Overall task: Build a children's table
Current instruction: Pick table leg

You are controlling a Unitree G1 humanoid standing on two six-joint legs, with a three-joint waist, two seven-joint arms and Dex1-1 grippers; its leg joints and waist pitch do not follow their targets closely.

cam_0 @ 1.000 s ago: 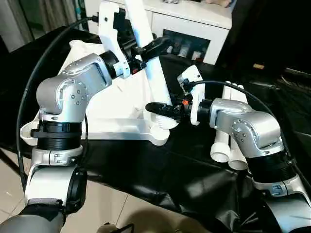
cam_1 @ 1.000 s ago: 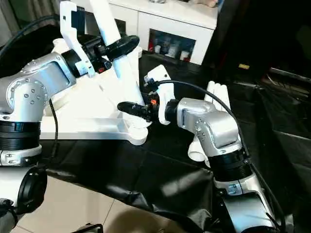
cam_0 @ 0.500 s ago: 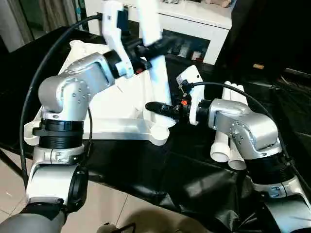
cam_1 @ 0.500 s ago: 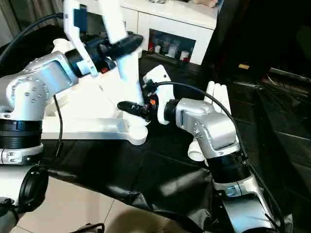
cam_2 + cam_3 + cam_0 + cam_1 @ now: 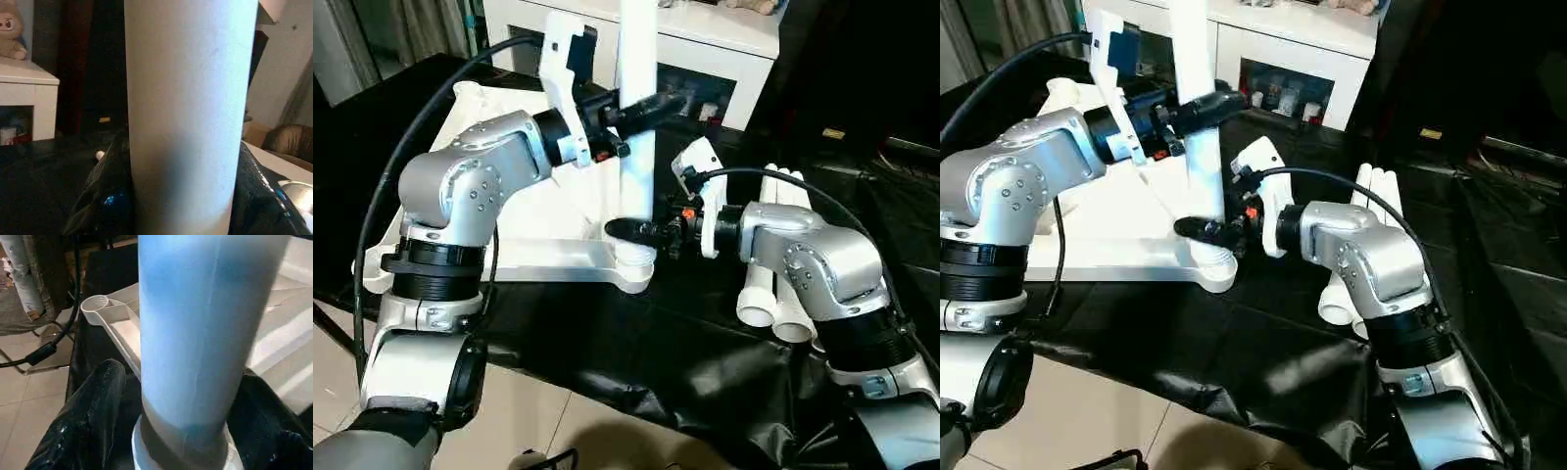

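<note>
Leg [image 5: 636, 147] seating is the step: keep the smooth white tube plumb over the tabletop's [image 5: 548, 230] round corner socket [image 5: 631, 262] and press straight down. Left claw [image 5: 641, 106] clamps the tube high up; right claw [image 5: 641, 231] brackets its base, contact unclear. 3 spare legs [image 5: 773, 284] lie on the black-sheeted bench [image 5: 656, 343].

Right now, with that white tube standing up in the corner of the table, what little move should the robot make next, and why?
Probably press the leg straight down. It stands upright with its foot in the tabletop's near corner socket; the left hand grips it high, and the right hand brackets its base, so it looks lined up but perhaps not fully seated.
</note>
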